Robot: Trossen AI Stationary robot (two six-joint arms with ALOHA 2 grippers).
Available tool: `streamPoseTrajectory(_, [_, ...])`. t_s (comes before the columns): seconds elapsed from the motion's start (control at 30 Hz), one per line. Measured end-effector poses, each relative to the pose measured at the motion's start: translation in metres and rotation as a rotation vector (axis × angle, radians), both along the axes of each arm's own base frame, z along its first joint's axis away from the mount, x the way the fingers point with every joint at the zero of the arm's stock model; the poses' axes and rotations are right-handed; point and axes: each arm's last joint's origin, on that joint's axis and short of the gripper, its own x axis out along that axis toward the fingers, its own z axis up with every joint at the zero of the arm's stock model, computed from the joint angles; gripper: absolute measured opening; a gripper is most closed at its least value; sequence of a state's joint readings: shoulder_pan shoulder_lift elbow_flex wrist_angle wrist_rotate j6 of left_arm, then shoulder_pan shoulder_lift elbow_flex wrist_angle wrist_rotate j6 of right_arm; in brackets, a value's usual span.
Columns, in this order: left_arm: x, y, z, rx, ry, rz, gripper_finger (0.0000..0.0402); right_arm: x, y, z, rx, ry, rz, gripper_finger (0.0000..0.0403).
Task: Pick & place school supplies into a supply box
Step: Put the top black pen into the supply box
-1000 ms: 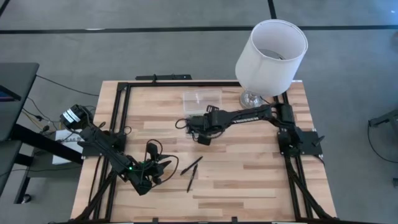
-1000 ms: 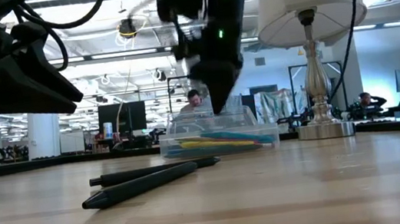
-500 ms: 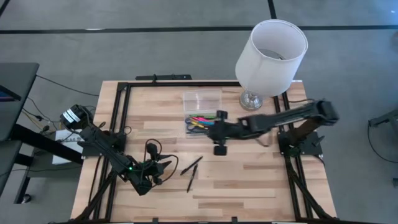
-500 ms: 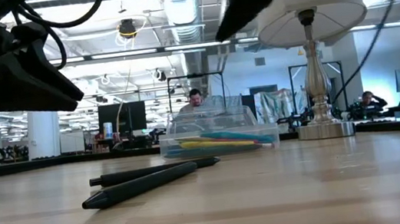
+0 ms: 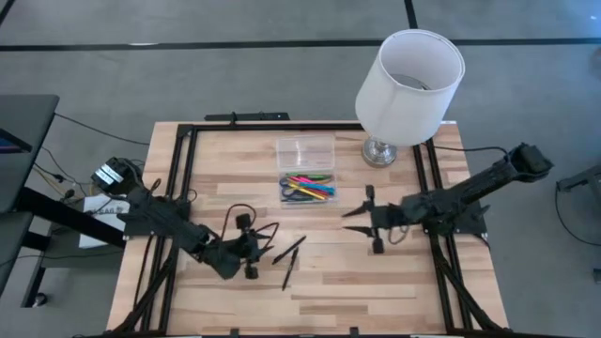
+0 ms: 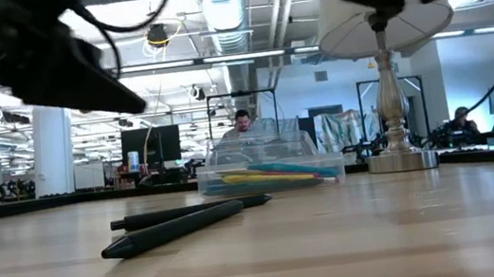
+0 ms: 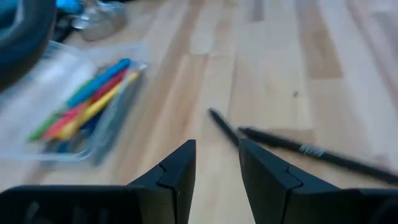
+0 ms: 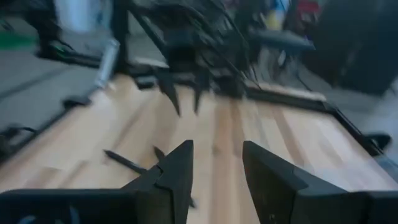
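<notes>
Two black pens (image 5: 290, 255) lie crossed on the wood near the table's middle; the low view shows these pens (image 6: 182, 225) flat on the table. The clear supply box (image 5: 307, 187) stands beyond them, with coloured pens, pink markers and blue-handled scissors inside. My left gripper (image 5: 255, 252) is open, just left of the black pens and pointing at them; in its wrist view the black pens (image 7: 281, 144) lie ahead of the left gripper (image 7: 217, 169). My right gripper (image 5: 355, 220) is open, right of the box and above the table.
The box's clear lid (image 5: 305, 150) is open behind the box. A lamp with a large white shade (image 5: 410, 75) stands at the far right corner. Black frame rails (image 5: 184, 178) run along the table's left, right and far sides. Bare wood lies near the front edge.
My right gripper has drawn back from over the supply box toward the table's right edge, leaving the box and its contents uncovered. My left gripper has moved right, toward the two black pens. The pens and the box have stayed put.
</notes>
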State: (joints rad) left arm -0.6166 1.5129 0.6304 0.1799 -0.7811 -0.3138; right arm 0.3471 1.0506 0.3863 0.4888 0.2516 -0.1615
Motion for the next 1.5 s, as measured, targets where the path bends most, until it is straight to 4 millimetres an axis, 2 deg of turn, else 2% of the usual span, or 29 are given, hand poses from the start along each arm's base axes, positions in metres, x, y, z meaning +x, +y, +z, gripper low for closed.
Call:
streamPoseTrajectory(0.1, [0.009,0.007,-0.001,-0.05,0.013,-0.031,0.0119,-0.012,0.003,-0.009,0.011,-0.064,0.028,0.0134])
streamPoseTrajectory(0.3, [0.024,0.019,0.005,-0.154,0.041,-0.089,0.0119,-0.02,0.01,-0.021,0.02,-0.044,0.073,0.0134])
streamPoseTrajectory(0.43, [0.038,0.018,0.015,-0.164,0.03,-0.148,0.0119,-0.022,0.016,-0.023,-0.03,-0.071,0.112,0.0134])
streamPoseTrajectory(0.63, [0.059,0.007,0.008,-0.039,0.071,-0.236,0.0119,-0.025,0.023,-0.02,-0.047,-0.099,0.153,0.0133])
streamPoseTrajectory(0.87, [0.07,0.001,0.01,-0.051,0.134,-0.327,0.0119,-0.025,0.024,-0.02,-0.044,-0.1,0.158,0.0133])
streamPoseTrajectory(1.1, [0.074,0.014,0.017,-0.13,0.295,-0.081,0.0119,-0.027,0.027,-0.02,-0.035,-0.098,0.177,0.0134])
streamPoseTrajectory(1.3, [0.075,0.015,0.021,-0.188,0.326,-0.047,0.0119,-0.029,0.031,-0.02,-0.034,-0.099,0.2,0.0134])
streamPoseTrajectory(1.5, [0.081,0.014,-0.001,-0.174,0.371,-0.033,0.0119,-0.029,0.032,-0.02,-0.034,-0.098,0.201,0.0134])
